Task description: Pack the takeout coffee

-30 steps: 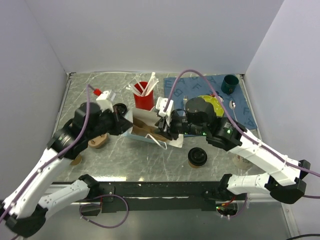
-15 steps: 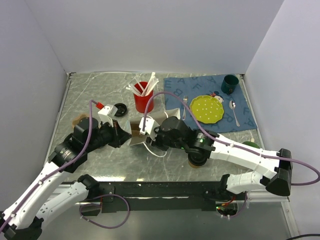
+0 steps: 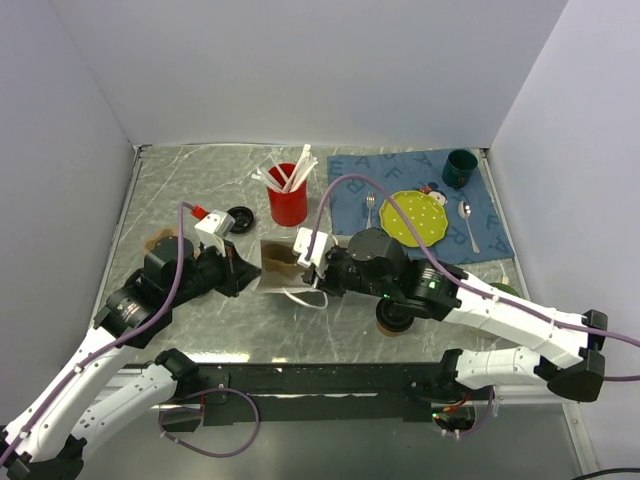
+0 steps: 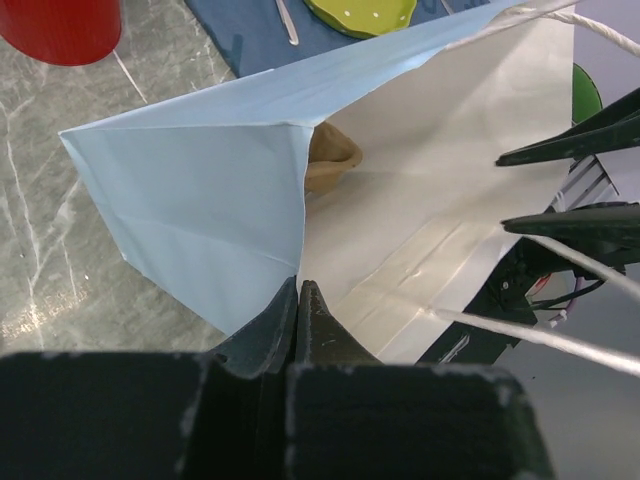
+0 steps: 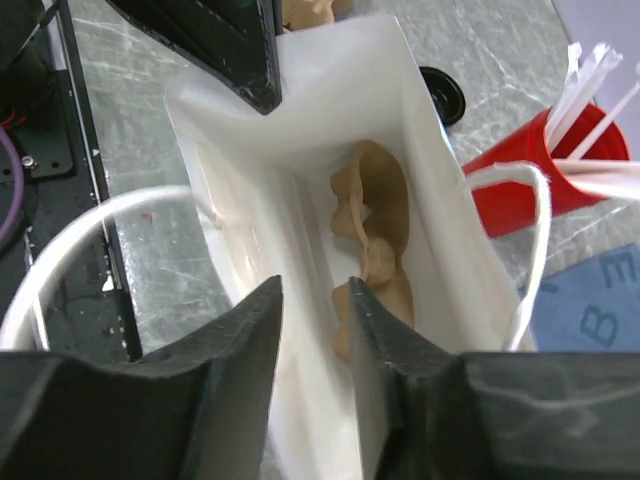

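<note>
**Step in hand (judged): holding the bag open so the coffee can go in.**

1. Bag (image 3: 279, 262): white paper, mid-table, with its mouth open to the overhead view.
2. Left gripper (image 4: 298, 298): closed tight on the bag's rim at a corner fold, pinching paper only.
3. Right gripper (image 5: 312, 292): fingers parted at the bag's mouth with nothing between them. The string handle (image 5: 536, 235) loops just beside.
4. Coffee (image 3: 391, 319): kraft cup with a black lid, upright on the table (image 3: 230, 325). It stands to the right of the bag and apart from it, partly under the right arm, and is not yet packed.

Handling note:
- The left pinch should hold steady so the mouth stays wide.
- The right fingers should back out clear of the handle loop.
- The cup is best taken by its body below the lid and kept upright.
- It should go down into the free floor of the bag beside what already lies there. Snagging the string or collapsing a wall is the likely fault.

**Containers and contents**

1. Bag: holds one brown moulded piece (image 5: 384, 235) against the far wall; what it is cannot be told.
2. Plate (image 3: 415, 218): yellow-green, on the blue mat (image 3: 490, 225), nothing on it.
3. Red cup (image 3: 287, 206): behind the bag, full of white utensils.
4. Teal cup (image 3: 460, 168): at the mat's far corner, contents not visible.
5. Loose black lid (image 3: 240, 217): flat on the table near the left gripper.
</note>
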`<control>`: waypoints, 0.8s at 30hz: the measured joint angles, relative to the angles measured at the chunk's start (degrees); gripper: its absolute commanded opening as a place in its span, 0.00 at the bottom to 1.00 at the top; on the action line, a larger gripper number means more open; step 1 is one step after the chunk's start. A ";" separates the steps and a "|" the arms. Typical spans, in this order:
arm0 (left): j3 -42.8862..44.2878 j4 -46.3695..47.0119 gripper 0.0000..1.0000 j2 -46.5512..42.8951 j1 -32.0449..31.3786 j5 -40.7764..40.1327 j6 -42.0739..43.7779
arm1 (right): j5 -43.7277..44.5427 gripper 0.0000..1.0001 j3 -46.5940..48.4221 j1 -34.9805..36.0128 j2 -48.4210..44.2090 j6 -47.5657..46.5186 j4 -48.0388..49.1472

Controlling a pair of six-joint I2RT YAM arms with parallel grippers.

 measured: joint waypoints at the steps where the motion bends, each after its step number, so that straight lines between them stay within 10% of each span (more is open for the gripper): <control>1: 0.00 0.00 0.01 0.00 0.00 0.00 0.07 | -0.09 0.34 0.13 0.00 0.50 -0.31 0.35; 9: 0.00 -0.09 0.04 -0.13 0.00 -0.04 0.63 | 2.43 0.31 1.14 0.00 7.78 -2.78 1.95; 16: 0.04 -0.90 0.47 -0.46 0.00 -0.35 -1.73 | 4.11 0.32 -5.05 0.35 7.93 -5.03 3.87; 24: 1.77 -6.32 0.50 -0.15 0.00 -0.42 -5.70 | 3.76 0.37 -8.90 1.40 6.43 -4.90 3.91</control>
